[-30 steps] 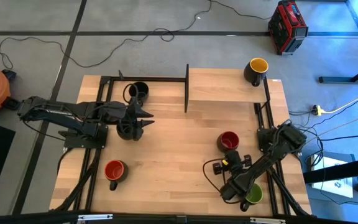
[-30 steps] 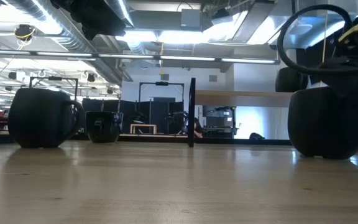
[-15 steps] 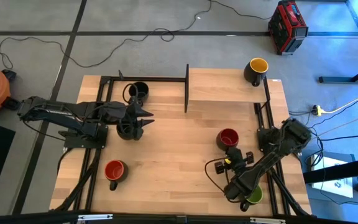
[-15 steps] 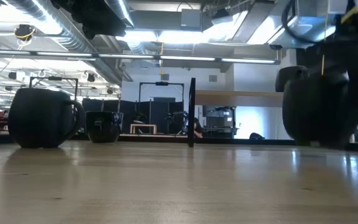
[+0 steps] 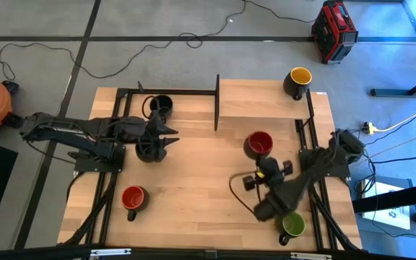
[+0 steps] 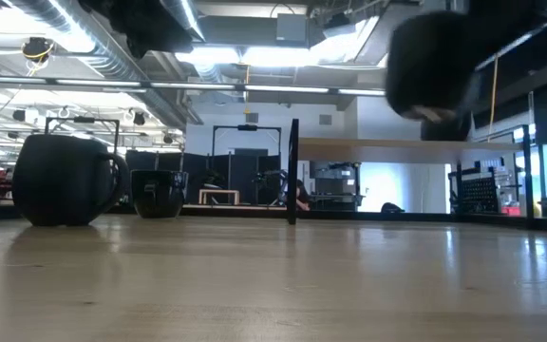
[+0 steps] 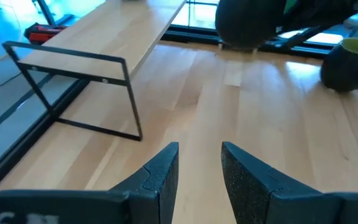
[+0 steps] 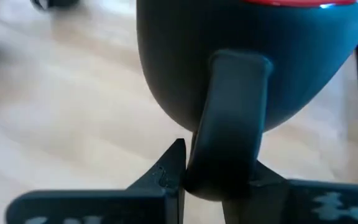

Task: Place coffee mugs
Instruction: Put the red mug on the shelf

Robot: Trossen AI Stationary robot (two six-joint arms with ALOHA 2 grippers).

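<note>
Right gripper (image 8: 213, 171) fingers pinch the handle of a red-inside mug (image 5: 258, 144), lifted clear of the table (image 5: 193, 180) in the low view, mid-right, bare wood all around it. Green-inside mug (image 5: 292, 225) near the front right edge. Left gripper (image 5: 170, 137) fingers slightly spread, empty, beside a black mug (image 5: 146, 150). Yellow-inside mug (image 5: 297, 81) on the back right corner of the shelf.

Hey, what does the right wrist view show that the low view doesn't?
Only the right wrist view shows the right hand shut on the handle of the red mug, and its red inside. Only the low view shows that mug lifted clear of the table, plus two dark mugs, one nearer and one farther, standing on it. Both show the held mug and the wooden tabletop.
</note>
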